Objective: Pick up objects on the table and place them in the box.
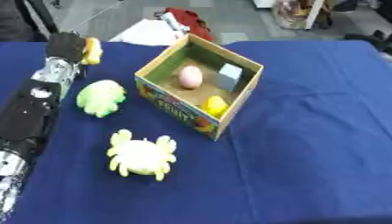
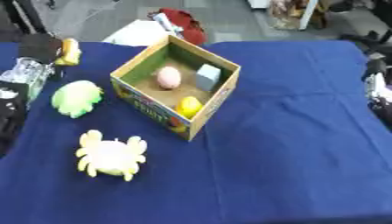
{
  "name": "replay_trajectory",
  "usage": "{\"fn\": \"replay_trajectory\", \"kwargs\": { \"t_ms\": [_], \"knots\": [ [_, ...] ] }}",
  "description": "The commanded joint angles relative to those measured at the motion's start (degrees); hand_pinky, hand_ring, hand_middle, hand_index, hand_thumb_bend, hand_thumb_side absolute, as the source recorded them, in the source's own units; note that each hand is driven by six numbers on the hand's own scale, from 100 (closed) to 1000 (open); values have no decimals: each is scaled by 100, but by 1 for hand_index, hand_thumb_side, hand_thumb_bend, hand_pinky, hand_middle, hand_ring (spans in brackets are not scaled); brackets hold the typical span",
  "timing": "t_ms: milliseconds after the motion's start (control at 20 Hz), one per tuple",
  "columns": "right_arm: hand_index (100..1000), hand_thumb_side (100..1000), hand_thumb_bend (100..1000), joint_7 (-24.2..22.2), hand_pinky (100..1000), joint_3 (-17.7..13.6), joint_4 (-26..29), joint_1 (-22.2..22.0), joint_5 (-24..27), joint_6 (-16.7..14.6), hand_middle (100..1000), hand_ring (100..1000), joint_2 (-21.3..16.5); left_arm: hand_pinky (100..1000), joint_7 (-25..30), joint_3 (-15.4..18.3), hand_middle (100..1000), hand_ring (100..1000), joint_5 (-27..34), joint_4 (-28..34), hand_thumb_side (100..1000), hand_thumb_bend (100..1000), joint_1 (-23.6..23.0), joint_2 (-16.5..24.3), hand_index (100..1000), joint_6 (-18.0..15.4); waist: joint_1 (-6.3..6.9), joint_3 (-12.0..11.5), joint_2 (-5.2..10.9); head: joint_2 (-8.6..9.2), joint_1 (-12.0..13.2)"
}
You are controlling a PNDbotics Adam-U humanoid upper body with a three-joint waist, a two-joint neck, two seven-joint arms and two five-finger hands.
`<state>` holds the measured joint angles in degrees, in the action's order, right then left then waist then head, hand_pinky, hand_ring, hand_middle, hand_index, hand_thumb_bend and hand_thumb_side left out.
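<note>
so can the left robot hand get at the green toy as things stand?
Probably yes. The green toy lies in the open on the blue cloth, just right of the left forearm, nothing on top of it. The left robot hand is farther back, at a small yellow-orange object, so it would have to draw back first.

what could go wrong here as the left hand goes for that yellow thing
The left hand is closed on the small yellow object at the table's far edge, so a slip could send it off. Carrying it to the box, the forearm could sweep the green plush. The box already holds three items.
</note>
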<state>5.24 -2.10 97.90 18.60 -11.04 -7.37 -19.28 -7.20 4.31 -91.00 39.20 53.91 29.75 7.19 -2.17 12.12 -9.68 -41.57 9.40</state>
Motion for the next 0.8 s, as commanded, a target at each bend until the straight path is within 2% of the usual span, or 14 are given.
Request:
{"fn": "replay_trajectory", "kwargs": {
  "t_ms": [50,250,450,600,800],
  "knots": [
    [801,570,100,34,619,-74,51,35,-34,16,608,569,-89,506,-58,-129,352,394,469,609,100,213,77,345,507,-304,7,-35,112,-11,-33],
    [800,572,100,50,618,-90,41,13,-49,21,608,569,-98,513,93,-492,351,392,1419,1607,100,171,-11,547,501,-898,33,-85,144,-42,-158],
    [800,574,100,35,618,-76,34,6,-53,14,608,569,-90,518,524,-968,354,394,2274,2382,101,142,-55,541,498,-1460,54,-80,163,-61,-230],
    [800,574,100,16,619,-66,28,-2,-57,14,608,569,-88,532,928,-1314,369,406,2641,2582,130,131,-27,367,523,-1794,53,-55,181,-74,-237],
    [800,575,100,0,618,-59,26,-6,-59,19,608,569,-71,568,1279,-1595,408,436,2733,2394,150,132,47,-33,572,-2129,39,-6,190,-80,-209]
  ]
}}
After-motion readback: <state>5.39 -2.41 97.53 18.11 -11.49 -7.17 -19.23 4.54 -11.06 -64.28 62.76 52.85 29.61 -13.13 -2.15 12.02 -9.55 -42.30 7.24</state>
